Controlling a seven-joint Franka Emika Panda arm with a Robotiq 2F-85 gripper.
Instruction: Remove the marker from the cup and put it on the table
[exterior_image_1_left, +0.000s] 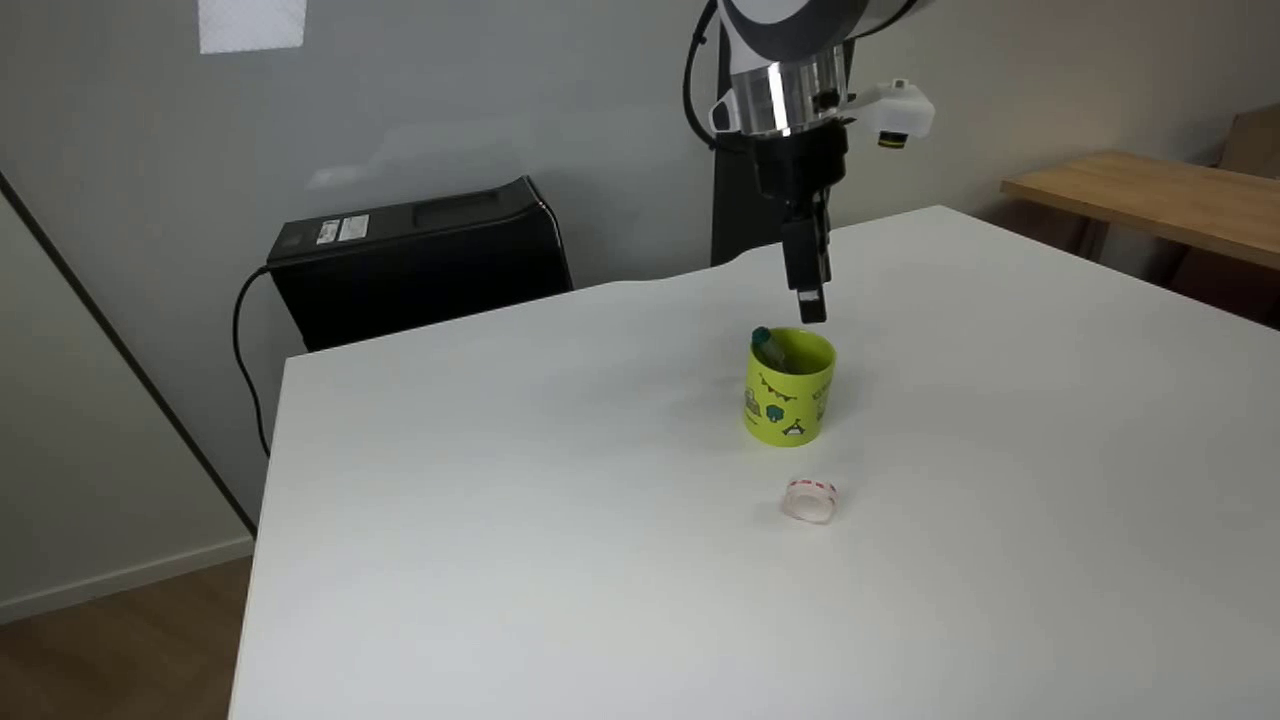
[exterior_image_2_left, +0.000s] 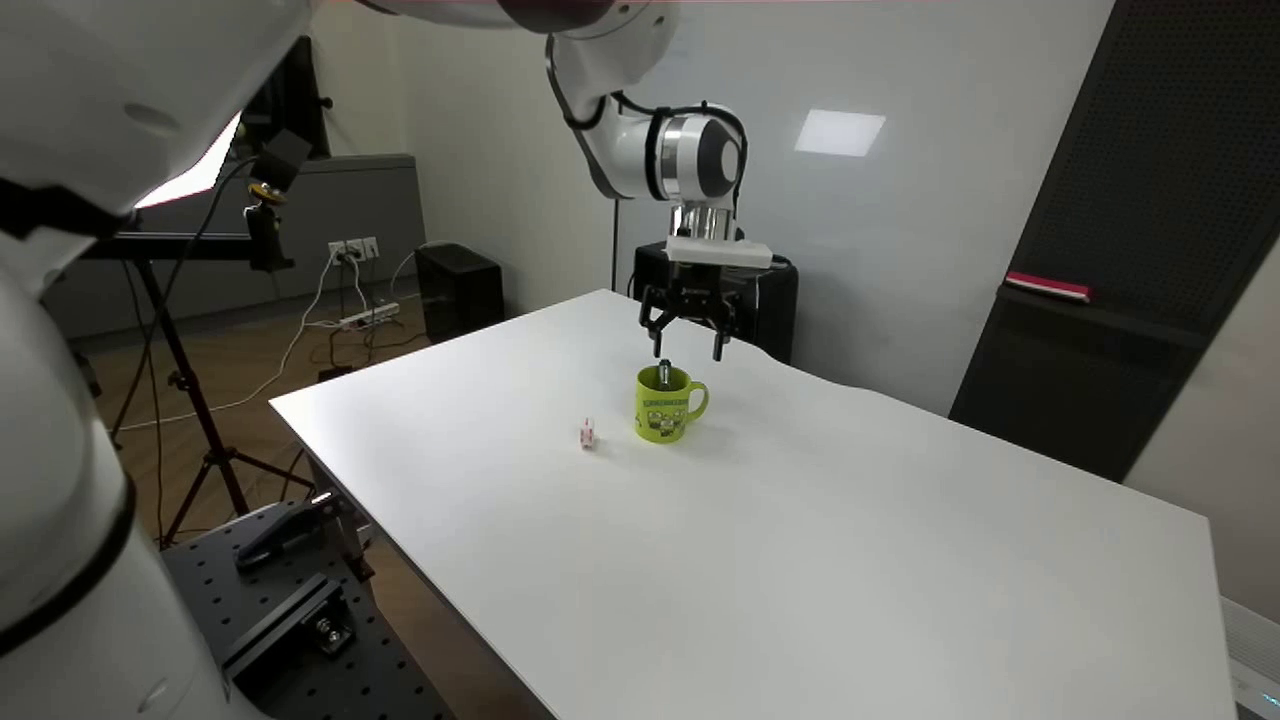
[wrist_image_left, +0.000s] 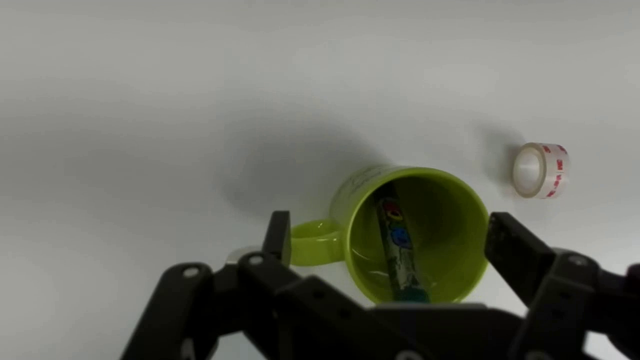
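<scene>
The end effector (wrist_image_left: 389, 234), spread wide, hangs clear above the cup (wrist_image_left: 446, 235).

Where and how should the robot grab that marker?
Probably by the teal top end of the slim, dark, printed marker, coming straight down: it leans inside the round, glossy lime-green cup, and that narrow end pokes out.
</scene>
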